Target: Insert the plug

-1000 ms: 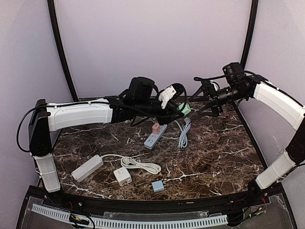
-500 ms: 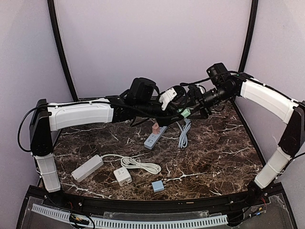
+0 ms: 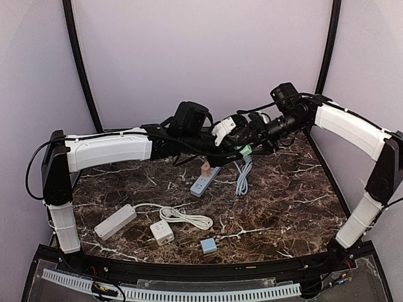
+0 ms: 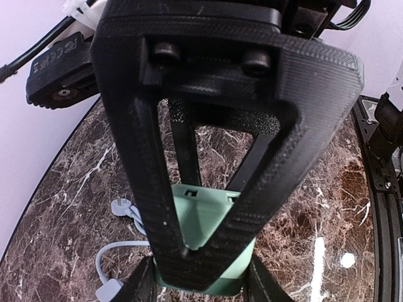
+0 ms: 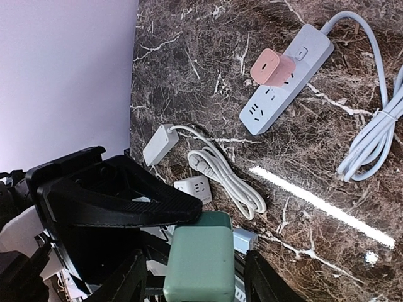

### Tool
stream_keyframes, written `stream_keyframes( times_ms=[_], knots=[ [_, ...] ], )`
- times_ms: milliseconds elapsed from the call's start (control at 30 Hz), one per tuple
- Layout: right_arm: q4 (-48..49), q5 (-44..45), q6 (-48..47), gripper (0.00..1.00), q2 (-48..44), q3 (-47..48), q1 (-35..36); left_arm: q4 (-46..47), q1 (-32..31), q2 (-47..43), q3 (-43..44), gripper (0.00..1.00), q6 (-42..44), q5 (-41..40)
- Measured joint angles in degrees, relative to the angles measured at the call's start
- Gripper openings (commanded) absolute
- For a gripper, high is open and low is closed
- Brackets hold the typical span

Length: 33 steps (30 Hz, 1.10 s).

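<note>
The left fingers [image 4: 146,157], clenched on the green plug [image 4: 204,217], hold it aloft, apparently for a handover, as the right fingers [image 5: 261,283], spread and released, straddle it, with the grey power strip [image 5: 267,104] on the marble surface [image 5: 302,157] well below both.

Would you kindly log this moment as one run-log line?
left gripper: shut on green plug, midair | right gripper: open around it | power strip: on table

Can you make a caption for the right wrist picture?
Left end effector holds a green plug above the power strip with its pink plug.
</note>
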Motion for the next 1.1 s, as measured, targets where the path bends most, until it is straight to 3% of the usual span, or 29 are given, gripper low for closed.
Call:
stream_keyframes(
  times_ms=[367, 467, 533, 567, 600, 633, 667, 700, 933, 1100],
  knots=[
    [-2.1, 1.6, -1.3, 0.27, 2.4, 1.7, 0.7, -2.1, 0.1, 1.0, 1.6, 0.01, 1.2, 0.1],
    [-2.4, 1.7, -2.6, 0.14, 2.6, 1.7, 0.8, -2.5, 0.1, 1.1, 1.7, 0.01, 1.0, 0.3],
    [-2.6, 1.9, -3.0, 0.06, 2.6, 1.7, 0.9, -2.5, 0.3, 1.2, 1.7, 0.25, 0.9, 0.5],
    [-2.6, 2.0, -3.1, 0.03, 2.6, 1.8, 0.9, -2.5, 0.3, 1.3, 1.7, 0.53, 0.9, 0.6],
    [-2.8, 2.1, -3.1, 0.01, 2.6, 1.8, 0.9, -2.5, 0.3, 1.4, 1.8, 0.63, 0.9, 0.7],
    [-2.9, 2.2, -3.2, 0.00, 2.6, 1.8, 0.9, -2.5, 0.3, 1.5, 1.8, 0.88, 0.8, 0.8],
    [-2.8, 2.3, -3.0, 0.00, 2.6, 1.8, 0.9, -2.5, 0.3, 1.5, 1.8, 0.93, 0.9, 0.8],
    [-2.9, 2.3, -2.9, 0.00, 2.6, 1.8, 0.9, -2.4, 0.3, 1.6, 1.8, 0.97, 0.6, 0.6],
    [-3.9, 5.4, -2.7, 0.00, 2.6, 1.8, 1.2, -0.2, 0.3, 0.9, -1.4, 0.99, 0.2, -2.9],
    [-5.3, 11.2, -2.9, 0.00, 2.6, 2.0, 1.2, 0.3, 0.3, -1.9, -8.3, 0.99, -1.7, -11.5]
  ],
)
